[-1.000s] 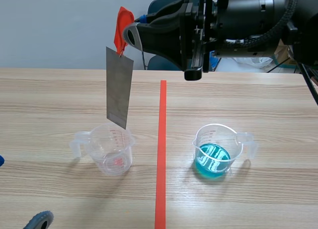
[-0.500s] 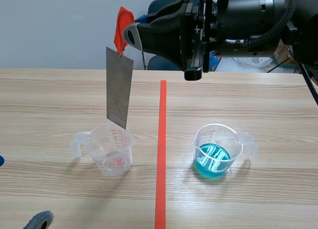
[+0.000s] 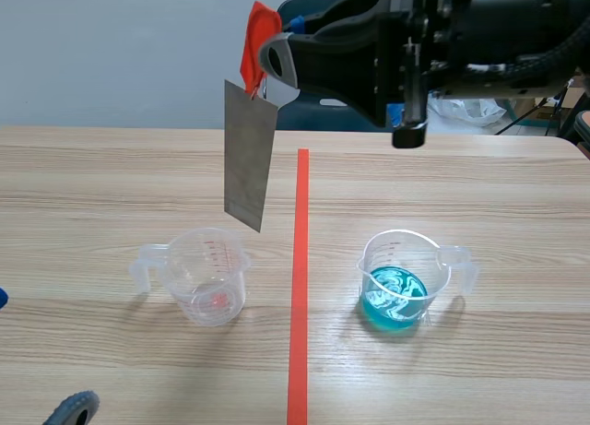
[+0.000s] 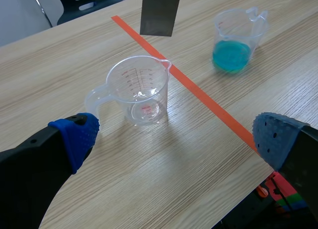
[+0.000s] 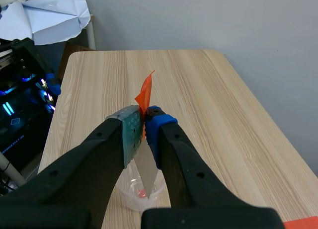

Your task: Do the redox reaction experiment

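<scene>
well, the right gripper [image 3: 269, 64] is clamped on the orange-red tab at the top of a thin grey metal sheet [image 3: 249, 158], both pads pressed against the tab, with its end sticking up past the fingertips. the sheet hangs straight down from the grip, tilted a little so one corner points lowest. that corner is in the air, touching nothing. the right arm is raised high, coming in across the upper right of the scene view, its fingers pointing sideways toward the left arm's side.

below the held sheet stands the empty clear beaker [image 3: 210, 277], upright with its handle turned away from the orange tape line [image 3: 300, 287]; the sheet's low corner is above its rim, on the tape-line side, with open air between them. the beaker of blue liquid [image 3: 402, 282] sits well off to the right arm's side of the tape line, apart from the sheet.

the left gripper [image 4: 176, 139] is spread wide and holds nothing, low near the table's [image 3: 111, 167] near edge. the empty beaker stands just ahead of it, the handle close to one blue pad [image 4: 77, 137], not touching.
</scene>
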`<state>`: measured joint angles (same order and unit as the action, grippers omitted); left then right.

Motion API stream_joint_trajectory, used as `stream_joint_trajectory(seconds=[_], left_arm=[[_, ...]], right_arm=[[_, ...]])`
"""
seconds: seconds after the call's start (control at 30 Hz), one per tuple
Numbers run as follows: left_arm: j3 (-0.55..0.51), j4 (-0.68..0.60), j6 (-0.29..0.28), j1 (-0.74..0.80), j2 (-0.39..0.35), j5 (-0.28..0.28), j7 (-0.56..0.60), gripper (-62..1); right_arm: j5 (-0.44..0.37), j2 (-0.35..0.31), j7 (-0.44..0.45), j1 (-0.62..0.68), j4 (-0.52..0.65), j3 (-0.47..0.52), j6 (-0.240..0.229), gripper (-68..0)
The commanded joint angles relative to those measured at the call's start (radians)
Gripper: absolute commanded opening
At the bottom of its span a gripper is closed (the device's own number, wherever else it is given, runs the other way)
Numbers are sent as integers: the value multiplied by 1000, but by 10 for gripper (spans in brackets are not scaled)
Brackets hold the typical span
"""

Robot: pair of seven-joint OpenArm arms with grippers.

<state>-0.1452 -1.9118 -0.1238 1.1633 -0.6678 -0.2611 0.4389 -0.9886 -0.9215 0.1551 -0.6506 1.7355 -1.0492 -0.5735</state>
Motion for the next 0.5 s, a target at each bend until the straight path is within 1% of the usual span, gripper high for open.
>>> stream_joint_trajectory(seconds=[0.0, 0.27, 0.3, 0.4, 0.47], left_arm=[[-2, -13, -2, -3, 3, -4, 14, 14], [-2, -13, -2, -3, 3, -4, 14, 14], [-2, -13, -2, -3, 3, -4, 14, 14], [-2, -13, -2, -3, 3, -4, 14, 14], [-2, -13, -2, -3, 3, -4, 14, 14]], right_arm=[[-19, -42, 32, -31, 33, 4, -1, -665], [-21, -214, 126, -31, 75, 4, -4, -665], [-31, -238, 140, -31, 76, 4, -9, -665], [-37, -305, 185, -31, 76, 4, -45, -665], [-37, -350, 208, -31, 76, 4, -49, -665]])
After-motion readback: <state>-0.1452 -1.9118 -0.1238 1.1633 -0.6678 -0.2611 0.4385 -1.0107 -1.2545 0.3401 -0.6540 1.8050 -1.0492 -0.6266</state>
